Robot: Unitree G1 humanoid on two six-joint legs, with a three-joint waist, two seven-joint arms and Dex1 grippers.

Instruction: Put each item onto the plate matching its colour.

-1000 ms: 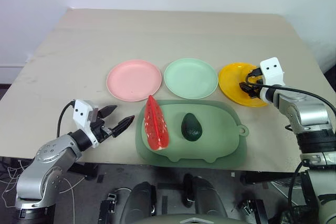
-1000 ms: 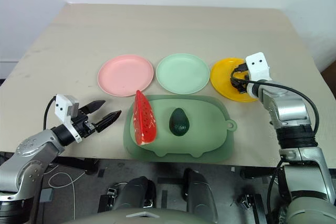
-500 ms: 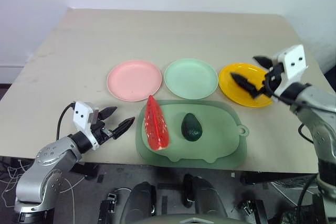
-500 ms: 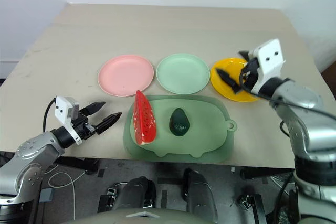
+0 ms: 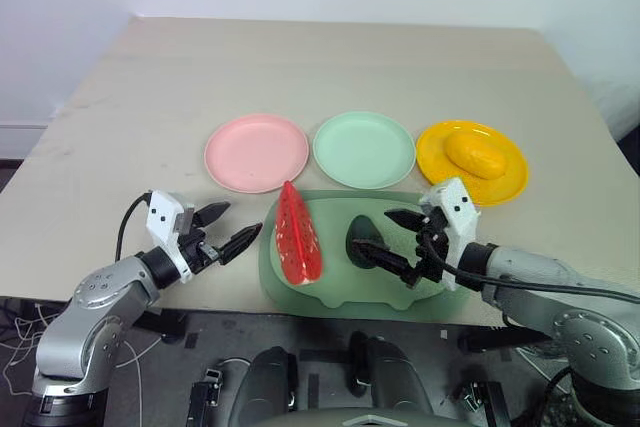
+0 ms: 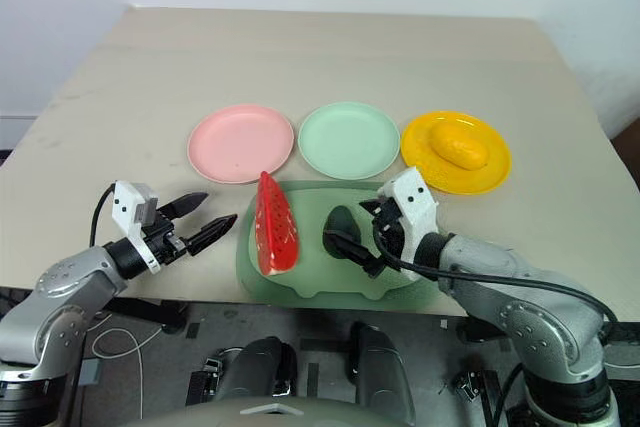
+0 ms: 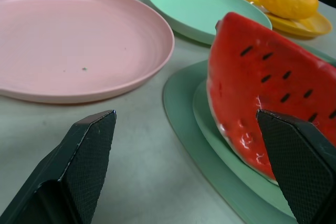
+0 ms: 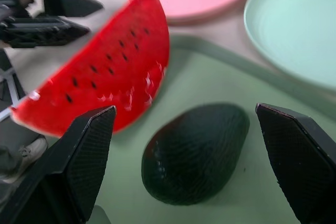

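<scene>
Over the table [image 5: 120, 107], right gripper [image 5: 390, 234] gapes empty around the avocado [image 5: 358, 234].

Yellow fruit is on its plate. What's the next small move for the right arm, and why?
Probably ease the right tool forward and close on the avocado. Its fingers stand open on either side of the avocado, which lies loose on the tray, while the mint green plate just behind is bare. The left tool hangs open by the watermelon wedge.
</scene>
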